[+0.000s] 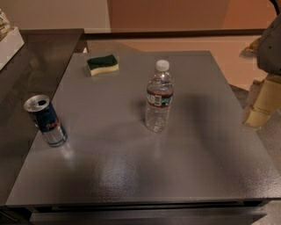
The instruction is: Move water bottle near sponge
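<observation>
Your table (197, 167) held: water bottle (159, 103), centre; sponge (102, 64), 11 o'clock from it; gripper (260, 105), 3 o'clock, off-table, its state impossible to tell.

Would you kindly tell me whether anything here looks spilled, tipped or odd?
Nothing stands out: the water bottle stands upright and capped, the sponge lies flat, the drink can stands upright, and no spill shows. The gripper hangs beyond the table's right edge.

Indoor break-room or test-room setting, indicated by a grey table (197, 167), an adjoining dark counter (44, 48), a plain wall (57, 13) and a drink can (46, 121); the gripper (259, 105) is seen beyond the table's right edge.
</observation>
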